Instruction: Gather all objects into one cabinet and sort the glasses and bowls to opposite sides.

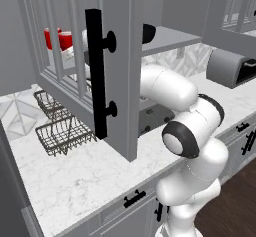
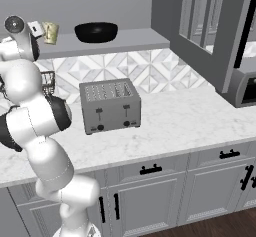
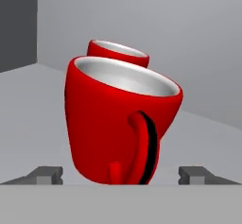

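Red glazed mug (image 3: 120, 124), seen on the cabinet shelf (image 3: 33, 119) between wide-open, empty fingers (image 3: 47, 175); judged rigid, light, slippery and breakable, best gripped across its body, handle avoided.

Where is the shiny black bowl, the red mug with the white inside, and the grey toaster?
Wide glossy black bowl (image 2: 96, 32): right base view, on its outer side wall.
Red mug with white inside and handle (image 3: 101, 124): hand view, on its red outer wall.
Grey toaster (image 2: 112, 113): right base view, on its front face.
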Available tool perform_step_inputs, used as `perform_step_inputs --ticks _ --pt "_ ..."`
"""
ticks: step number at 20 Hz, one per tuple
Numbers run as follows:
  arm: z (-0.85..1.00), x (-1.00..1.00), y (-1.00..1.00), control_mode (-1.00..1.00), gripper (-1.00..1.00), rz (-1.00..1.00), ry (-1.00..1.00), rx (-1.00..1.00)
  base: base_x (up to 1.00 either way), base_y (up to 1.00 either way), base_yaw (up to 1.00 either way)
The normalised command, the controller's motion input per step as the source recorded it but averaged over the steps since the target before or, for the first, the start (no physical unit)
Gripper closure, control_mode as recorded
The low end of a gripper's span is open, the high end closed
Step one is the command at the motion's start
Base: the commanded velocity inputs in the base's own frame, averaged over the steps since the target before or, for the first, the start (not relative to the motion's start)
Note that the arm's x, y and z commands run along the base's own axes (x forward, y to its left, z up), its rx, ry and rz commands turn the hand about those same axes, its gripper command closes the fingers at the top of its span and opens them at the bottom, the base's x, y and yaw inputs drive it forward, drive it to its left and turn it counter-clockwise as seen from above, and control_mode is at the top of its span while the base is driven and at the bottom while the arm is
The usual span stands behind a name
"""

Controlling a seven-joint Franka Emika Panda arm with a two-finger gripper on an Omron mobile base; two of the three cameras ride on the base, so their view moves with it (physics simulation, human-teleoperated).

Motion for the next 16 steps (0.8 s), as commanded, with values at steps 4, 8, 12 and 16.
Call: perform_step_inputs --ticks 4,8,12,16 --pt "-0.30 0.00 0.16 -1.00 -1.00 0.00 0.00 0.00 0.00 0.00 0.00" --pt "-0.34 0.00 0.27 -1.00 -1.00 0.00 0.00 0.00 0.00 0.00 0.00" --pt "-0.29 0.00 0.23 -1.00 -1.00 0.00 -0.01 -0.01 0.00 0.00 0.00" --pt "-0.19 -0.02 0.02 -1.00 -1.00 0.00 -0.01 0.00 0.00 0.00 0.00"
